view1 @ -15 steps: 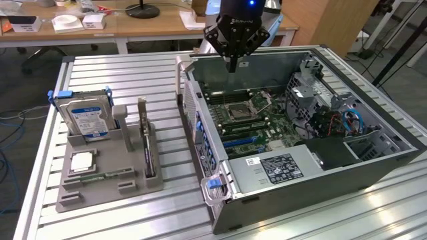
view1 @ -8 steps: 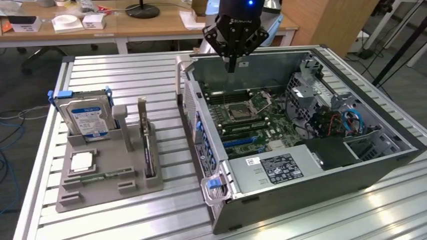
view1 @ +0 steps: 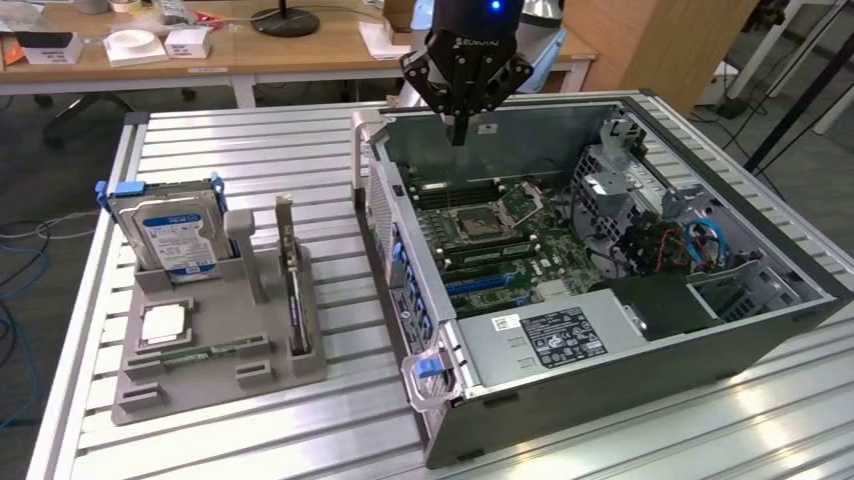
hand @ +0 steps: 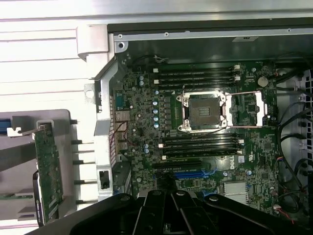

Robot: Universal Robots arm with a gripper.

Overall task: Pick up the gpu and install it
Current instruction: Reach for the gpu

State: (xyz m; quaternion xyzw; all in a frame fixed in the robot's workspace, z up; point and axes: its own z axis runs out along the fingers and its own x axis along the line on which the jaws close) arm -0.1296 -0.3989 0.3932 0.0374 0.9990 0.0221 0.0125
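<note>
Gripper (view1: 461, 132), fingers closed on nothing, above the open case (view1: 747, 330) (motherboard (hand: 142, 147) exposed). The gpu (view1: 295, 300) stands upright in the grey holder (view1: 200, 375), near the hard drive (view1: 171, 235).

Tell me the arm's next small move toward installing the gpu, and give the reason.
Probably swing the gripper toward the exterior view's left, over the grey holder, opening it on the way. It hangs shut and empty above the open computer case, while the gpu stands upright in that holder, untouched, beside the hard drive.
</note>
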